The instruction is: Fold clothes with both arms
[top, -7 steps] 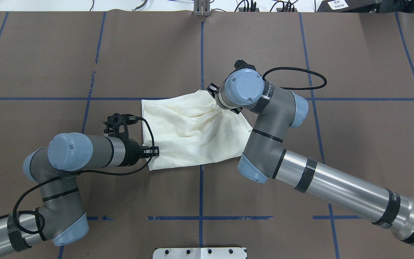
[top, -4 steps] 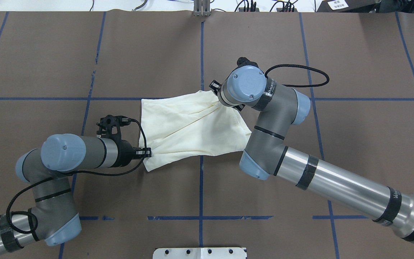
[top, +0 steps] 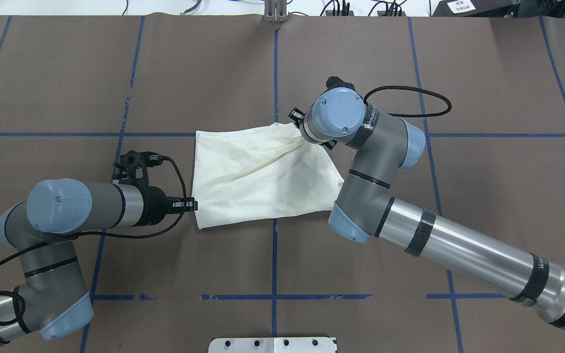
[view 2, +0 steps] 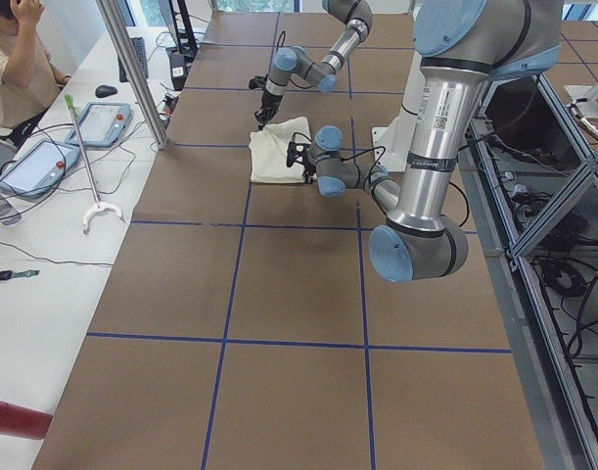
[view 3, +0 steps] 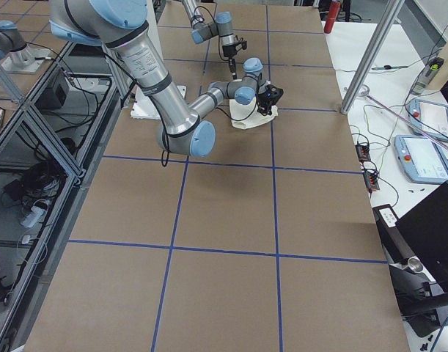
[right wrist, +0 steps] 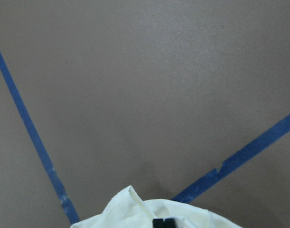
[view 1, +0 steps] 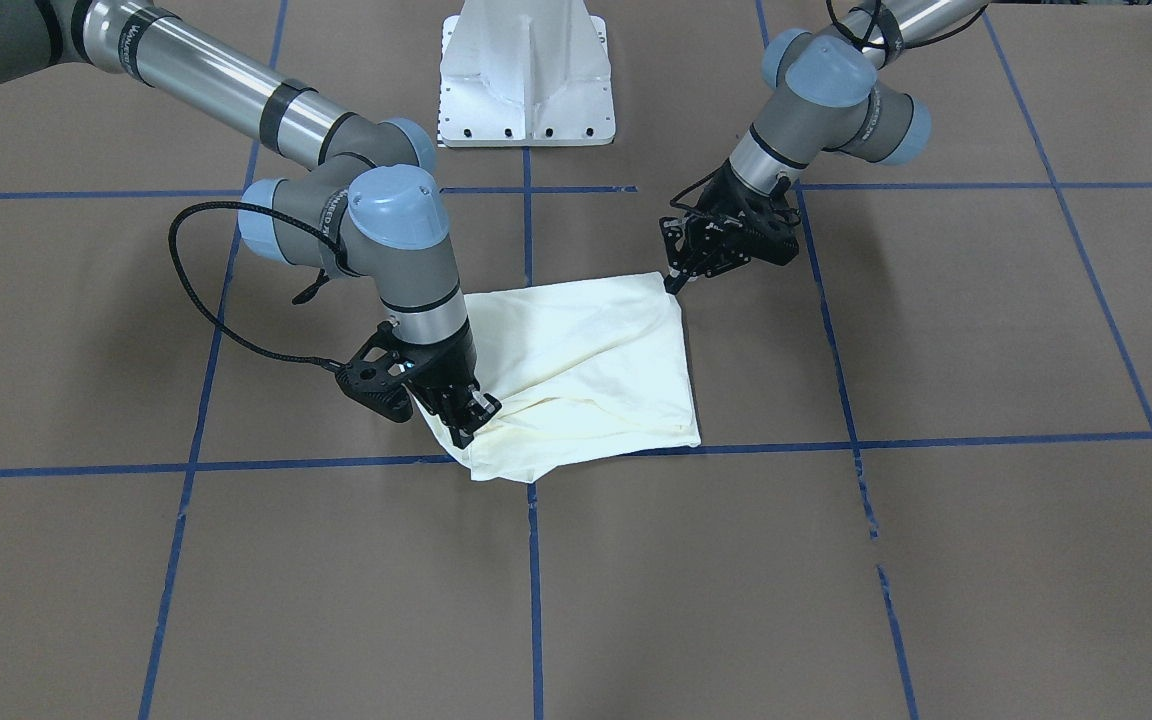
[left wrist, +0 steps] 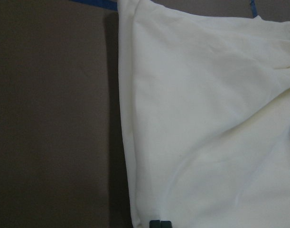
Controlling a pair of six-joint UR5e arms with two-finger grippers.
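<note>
Now the big brown desk [top: 361, 59] with blue tape lines has two arms over it, the right arm [top: 459, 250] reaching in from one side and the left arm [top: 81, 206] from the other. Between them the cream shirt [top: 258, 171] lies folded near the middle of the desk. The right hand [view 1: 468, 422] is pinching a bunched corner on the shirt's far side, and the left hand [top: 192, 204], pressed together, pinches the near corner on the other side.

One shirt [top: 263, 176]; two arms: left arm [top: 108, 212], right arm [top: 459, 251]; one pedestal [view 1: 526, 80].
</note>
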